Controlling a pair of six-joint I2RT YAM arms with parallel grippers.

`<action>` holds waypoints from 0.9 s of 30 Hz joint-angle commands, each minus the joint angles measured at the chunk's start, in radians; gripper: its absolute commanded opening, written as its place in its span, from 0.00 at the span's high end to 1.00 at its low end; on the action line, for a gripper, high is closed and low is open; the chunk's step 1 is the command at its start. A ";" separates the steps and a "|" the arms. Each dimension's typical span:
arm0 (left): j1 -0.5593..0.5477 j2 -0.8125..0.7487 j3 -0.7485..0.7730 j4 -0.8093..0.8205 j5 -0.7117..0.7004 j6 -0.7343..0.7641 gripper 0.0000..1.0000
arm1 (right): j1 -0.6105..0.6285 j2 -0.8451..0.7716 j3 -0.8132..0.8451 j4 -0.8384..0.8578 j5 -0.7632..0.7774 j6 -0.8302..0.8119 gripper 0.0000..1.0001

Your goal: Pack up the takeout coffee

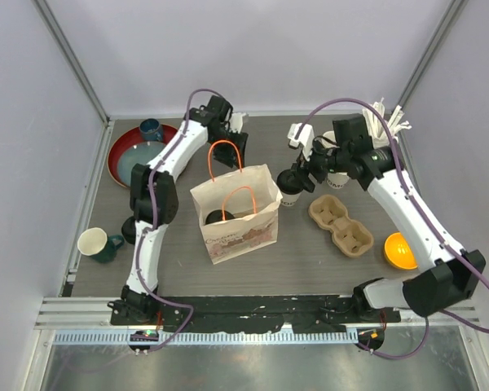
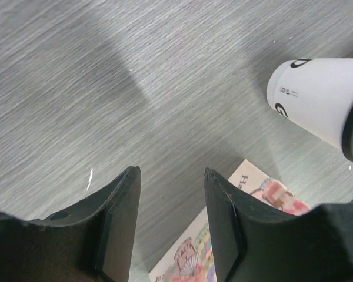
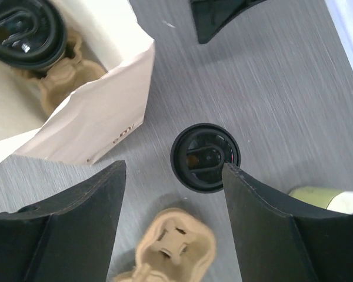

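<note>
- A paper bag (image 1: 244, 232) with orange handles is seen standing open at the middle of the bench (image 1: 187, 269).
- One black-lidded cup (image 1: 220, 217) is seated inside the bag, in a pulp carrier (image 3: 67, 76) that lies on the bag's floor. Only the cup's lid is shown from above.
- The other lidded cup (image 1: 289, 189) is stood upright on the bench, outside the bag and just beside its right wall.
- The right tool (image 3: 173, 165) is held above this cup with its fingers spread. In the right wrist view the lid is seen below and between them. One finger is clear of the lid, and the other's edge overlaps the lid's rim in that view. Nothing is grasped, so the tool is released.
- The left tool (image 2: 170, 176) is placed past the bag's far side. It is also released: bare bench is seen between its parted fingers and nothing is held. A printed corner of the bag is seen just below them.
- An empty pulp carrier (image 1: 341, 224) lies on the bench near the standing cup, on its right.
- A red plate (image 1: 118, 159) is set at the far left, a mug (image 1: 94, 242) at the near left, and an orange bowl (image 1: 399, 251) at the near right.
</note>
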 commanded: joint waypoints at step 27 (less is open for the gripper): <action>0.210 -0.650 -0.221 -0.207 -0.114 0.173 0.29 | -0.048 0.312 0.128 -0.109 -0.132 -0.507 0.50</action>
